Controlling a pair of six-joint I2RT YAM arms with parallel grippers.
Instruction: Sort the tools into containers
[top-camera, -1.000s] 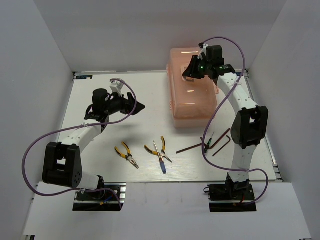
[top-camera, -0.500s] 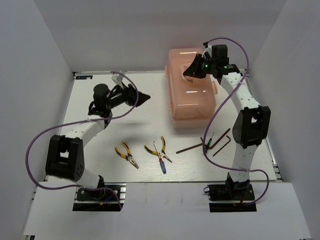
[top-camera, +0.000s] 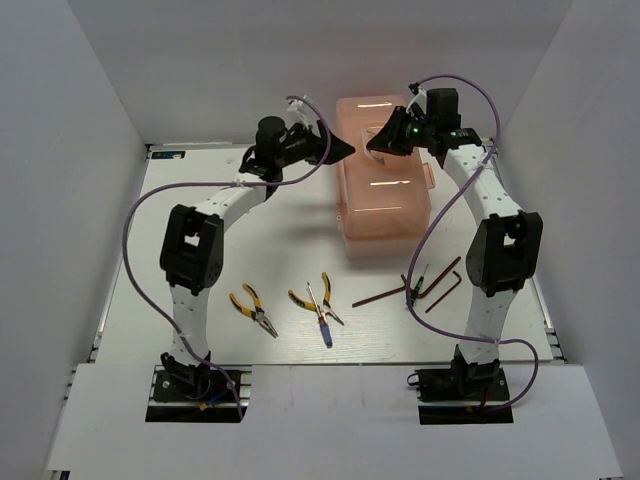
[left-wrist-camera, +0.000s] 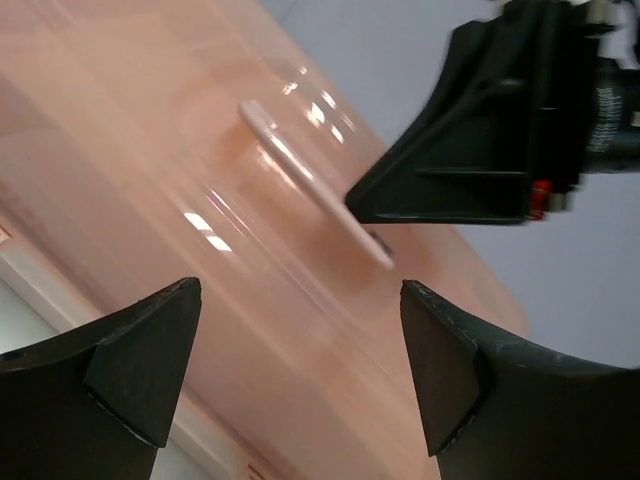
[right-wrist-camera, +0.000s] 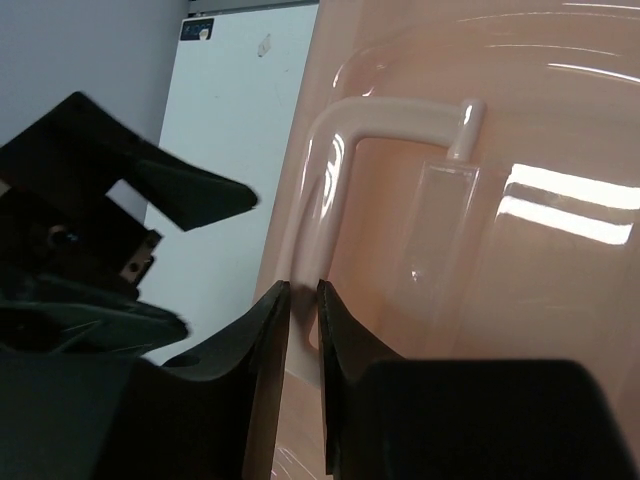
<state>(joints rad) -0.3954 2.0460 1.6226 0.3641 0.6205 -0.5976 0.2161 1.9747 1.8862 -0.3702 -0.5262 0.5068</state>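
Note:
The closed salmon-pink toolbox (top-camera: 385, 200) stands at the back right. My right gripper (top-camera: 374, 143) is shut on its pale lid handle (right-wrist-camera: 335, 165), the fingers pinching the handle's thin bar (right-wrist-camera: 303, 290). My left gripper (top-camera: 340, 150) is open and empty, hovering at the box's left top edge; in the left wrist view (left-wrist-camera: 300, 300) the lid and handle (left-wrist-camera: 305, 180) lie beyond its jaws. Two yellow-handled pliers (top-camera: 253, 311) (top-camera: 326, 292), a blue-handled screwdriver (top-camera: 325, 326), a green-black tool (top-camera: 416, 285) and hex keys (top-camera: 381, 296) (top-camera: 445, 284) lie on the table.
White walls close in the table (top-camera: 200, 250) at left, back and right. The right gripper's dark fingers (left-wrist-camera: 450, 175) show just ahead of the left gripper, close to it above the lid.
My left arm has swung from the left middle of the table up and right to the toolbox's left top edge. My right gripper has stayed on the handle.

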